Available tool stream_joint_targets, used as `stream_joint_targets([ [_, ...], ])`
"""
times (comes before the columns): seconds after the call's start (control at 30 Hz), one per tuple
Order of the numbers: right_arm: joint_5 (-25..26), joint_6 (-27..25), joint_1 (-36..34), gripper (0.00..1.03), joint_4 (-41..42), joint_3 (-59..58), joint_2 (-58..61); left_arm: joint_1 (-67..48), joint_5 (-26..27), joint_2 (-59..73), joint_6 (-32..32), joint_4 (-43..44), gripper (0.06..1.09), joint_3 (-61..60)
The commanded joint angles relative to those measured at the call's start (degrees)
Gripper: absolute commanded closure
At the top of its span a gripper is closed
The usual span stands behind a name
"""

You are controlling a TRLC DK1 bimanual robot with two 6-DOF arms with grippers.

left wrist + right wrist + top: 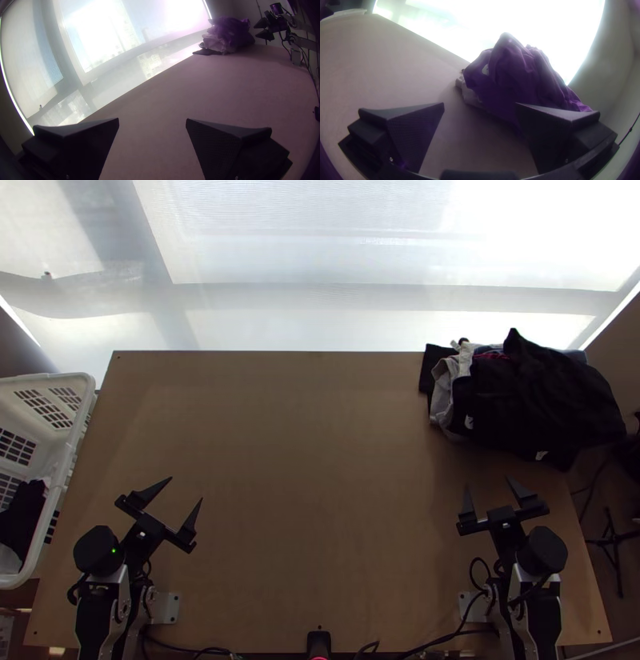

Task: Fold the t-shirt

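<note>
My left gripper [186, 490] stands open over the table's near left part, nothing between its fingers; in the left wrist view the left gripper [152, 121] has its fingers wide apart. Over the near right part is my right gripper [490, 484], open and empty, and the right gripper [480, 106] in its own wrist view is spread too. A bunched pile of clothes [536, 392], mostly black with grey and white pieces, lies at the table's far right, beyond the right gripper. Which piece is a t-shirt I cannot tell. The pile [520, 80] looks purple in the right wrist view.
Left of the table [304, 452] stands a white plastic basket [60, 480] with dark and white cloth inside. A window with a pale blind runs behind the far edge. Cables and a small black device [318, 642] lie at the near edge.
</note>
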Motion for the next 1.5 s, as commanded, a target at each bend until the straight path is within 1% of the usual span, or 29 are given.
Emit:
stream_joint_targets([
  [0.0, 0.08, 0.06, -0.01, 0.05, 0.03, 0.02, 0.01, 0.0, 0.02, 0.01, -0.01, -0.02, 0.1, -0.01],
  [1.37, 0.08, 0.06, -0.01, 0.05, 0.03, 0.02, 0.01, 0.0, 0.02, 0.01, -0.01, -0.02, 0.1, -0.01],
  [1.43, -0.01, 0.06, 0.52, 0.05, 0.03, 0.11, -0.08, 0.0, 0.02, 0.01, -0.01, -0.02, 0.1, -0.01],
  [1.47, -0.01, 0.06, 1.92, 0.05, 0.03, 0.11, -0.08, 0.0, 0.02, 0.01, -0.01, -0.02, 0.1, -0.01],
])
